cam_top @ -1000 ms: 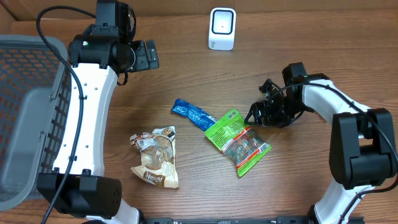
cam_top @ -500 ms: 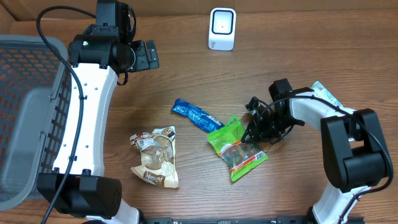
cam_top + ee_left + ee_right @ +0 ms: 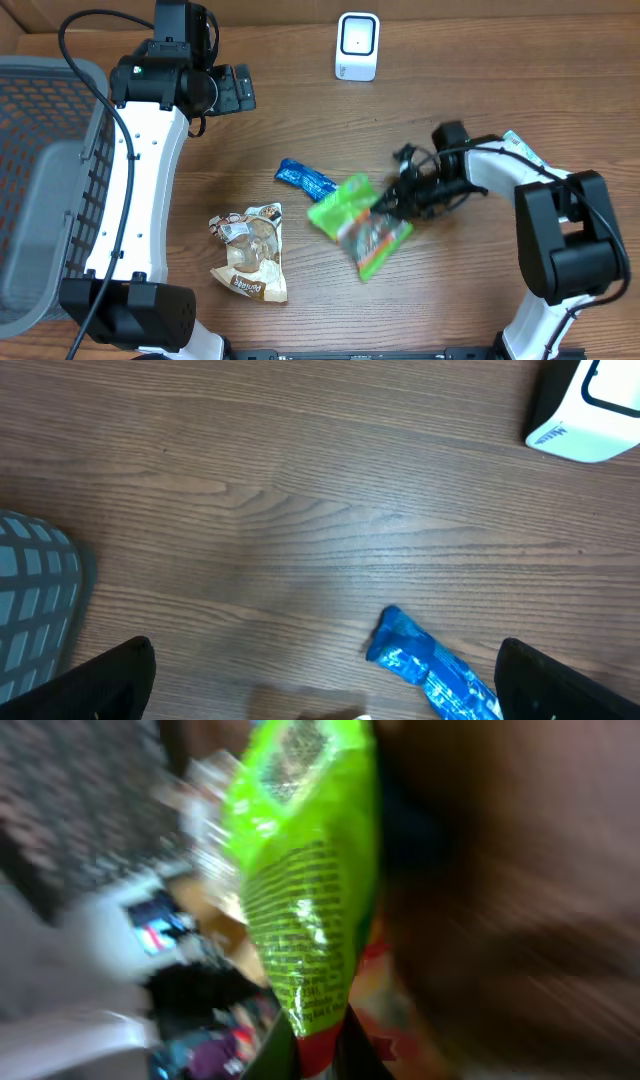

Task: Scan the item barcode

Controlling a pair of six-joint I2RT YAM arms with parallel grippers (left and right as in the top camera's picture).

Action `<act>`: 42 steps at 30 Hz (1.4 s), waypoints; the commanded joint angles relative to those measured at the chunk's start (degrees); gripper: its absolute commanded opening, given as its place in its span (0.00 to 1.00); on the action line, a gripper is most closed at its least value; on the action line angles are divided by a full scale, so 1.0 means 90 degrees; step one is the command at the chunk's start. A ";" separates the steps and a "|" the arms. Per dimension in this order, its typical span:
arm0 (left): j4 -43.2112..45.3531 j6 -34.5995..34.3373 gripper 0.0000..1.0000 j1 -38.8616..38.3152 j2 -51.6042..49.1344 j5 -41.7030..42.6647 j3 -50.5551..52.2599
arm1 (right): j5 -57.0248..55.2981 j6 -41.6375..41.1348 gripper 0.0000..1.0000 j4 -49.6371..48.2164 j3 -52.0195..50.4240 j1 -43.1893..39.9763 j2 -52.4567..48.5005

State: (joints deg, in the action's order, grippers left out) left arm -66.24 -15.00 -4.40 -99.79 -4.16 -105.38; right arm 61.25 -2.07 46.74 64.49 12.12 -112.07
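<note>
Surface: a wooden table [image 3: 300, 130] is carrying a grey basket [image 3: 40, 200] at its left edge and a white scanner [image 3: 357, 46] at its far edge;
Green packet [image 3: 350, 215]: is being lifted near the table's middle, just right of a blue wrapper [image 3: 305, 178]; its dark print is blurring beyond reading;
Right gripper [image 3: 398, 198]: is clenching the packet's edge;
Left gripper [image 3: 236, 90]: is hovering with jaws spread wide, grasping nothing;
Brown snack bag [image 3: 250, 250]: is lying flat; lettering too small to read.

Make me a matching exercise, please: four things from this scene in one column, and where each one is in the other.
1 green bag
2 blue wrapper
3 white scanner
4 grey basket

A at the far edge of the table
B at the left side
C in the right pincer
D flat, near the table's middle

Pairs: 1-C, 2-D, 3-A, 4-B
</note>
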 commanded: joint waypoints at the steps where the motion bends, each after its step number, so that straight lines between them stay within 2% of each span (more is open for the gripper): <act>1: 0.0007 0.0027 1.00 -0.0012 -0.0032 -0.0056 -0.0177 | 0.1066 -0.1576 0.04 -0.0253 0.0580 -0.0143 0.0716; 4: 0.0007 0.0024 1.00 -0.0012 -0.0032 -0.0056 -0.0177 | 0.1064 -0.2868 0.04 -0.0721 0.0823 -0.0153 0.1042; 13: 0.0007 0.0027 0.99 -0.0012 -0.0032 -0.0056 -0.0180 | 0.1039 -0.7864 0.04 -0.3211 0.0862 -0.0134 0.1608; 19: 0.0007 0.0027 1.00 -0.0012 -0.0032 -0.0056 -0.0177 | 0.1044 -0.9816 0.04 -0.3458 0.0862 -0.0129 0.1608; 30: 0.0007 0.0027 1.00 -0.0012 -0.0032 -0.0056 -0.0177 | 0.0746 -1.0586 0.04 -0.3538 0.0862 -0.0129 0.1608; 42: 0.0007 0.0027 1.00 -0.0012 -0.0032 -0.0056 -0.0177 | 0.0328 -1.0477 0.04 -0.3548 0.0862 -0.0129 0.1608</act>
State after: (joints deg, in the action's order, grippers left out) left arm -66.24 -15.00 -4.40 -99.79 -4.16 -105.38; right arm 64.16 -96.38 15.40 71.05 10.87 -99.37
